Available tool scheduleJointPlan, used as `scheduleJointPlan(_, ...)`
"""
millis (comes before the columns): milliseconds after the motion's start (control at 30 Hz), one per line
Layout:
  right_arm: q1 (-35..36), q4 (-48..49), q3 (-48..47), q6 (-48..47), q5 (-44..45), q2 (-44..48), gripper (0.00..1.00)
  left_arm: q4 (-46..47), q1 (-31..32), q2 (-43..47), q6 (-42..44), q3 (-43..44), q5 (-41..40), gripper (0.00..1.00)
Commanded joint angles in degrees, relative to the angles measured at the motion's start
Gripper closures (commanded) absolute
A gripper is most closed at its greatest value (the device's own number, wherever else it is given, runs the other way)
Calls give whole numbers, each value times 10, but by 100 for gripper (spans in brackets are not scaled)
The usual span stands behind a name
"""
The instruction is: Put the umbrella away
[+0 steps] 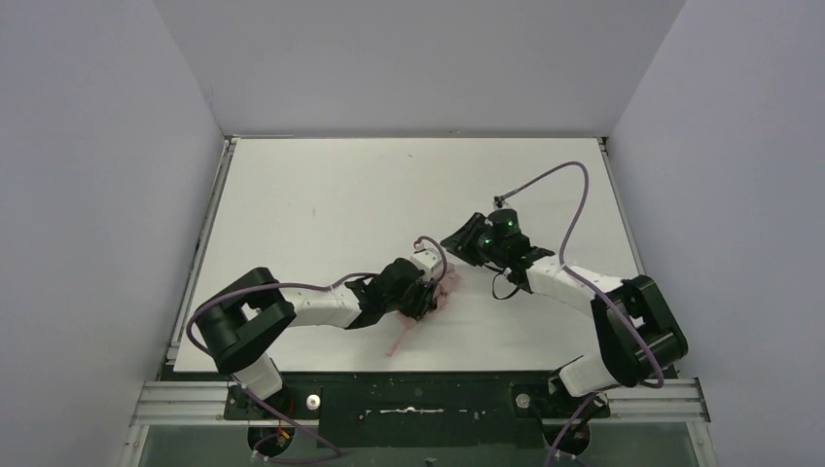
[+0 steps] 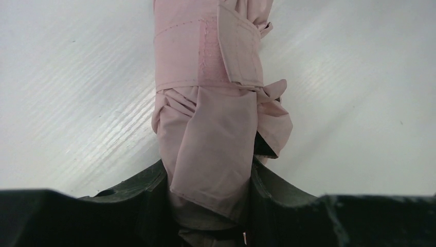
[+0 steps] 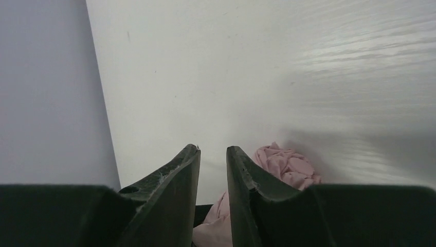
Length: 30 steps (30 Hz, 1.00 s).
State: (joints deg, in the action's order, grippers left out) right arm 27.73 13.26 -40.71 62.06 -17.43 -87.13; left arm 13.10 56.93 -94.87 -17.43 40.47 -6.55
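Umbrella [image 1: 401,339] lies near the bench's [image 1: 321,195] near edge, mid-width, long axis running near-left to far-right. Left gripper [image 2: 207,165] pinches its bundled fabric, strap [image 2: 239,49] wrapped round just ahead. Right gripper [image 3: 213,150] hangs just past the far end, jaws slightly parted, empty. I see no container.

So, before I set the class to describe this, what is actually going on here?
A robot is putting away a pale pink umbrella that lies on the white table. Its left hand is clamped around the folded bundle, and the strap is wrapped round the fabric further along. The right hand hangs close by over the umbrella, its fingers slightly apart with nothing between them. At this moment only the left hand holds the umbrella.
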Motion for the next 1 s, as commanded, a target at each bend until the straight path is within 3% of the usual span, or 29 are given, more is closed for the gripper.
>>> scheduleJointPlan(0, -32, -109, 11, -104, 79, 104, 71, -60, -27, -4, 20, -6, 159, 100)
scheduleJointPlan(167, -36, -163, 35, -179, 58, 186, 71, -60, -72, -3, 31, 7, 234, 100)
scheduleJointPlan(300, -30, -54, 79, -150, -49, 202, 80, -80, -92, -17, 50, 30, 264, 100)
scheduleJointPlan(400, -14, 22, 94, -116, -80, 180, 90, -95, -96, -30, 58, 46, 274, 100)
scheduleJointPlan(600, 42, 52, 65, -113, -50, 118, 100, -106, -98, -41, 63, 54, 281, 100)
scheduleJointPlan(967, 73, 17, 87, -115, 78, 93, 100, -107, -101, -38, 58, 48, 281, 100)
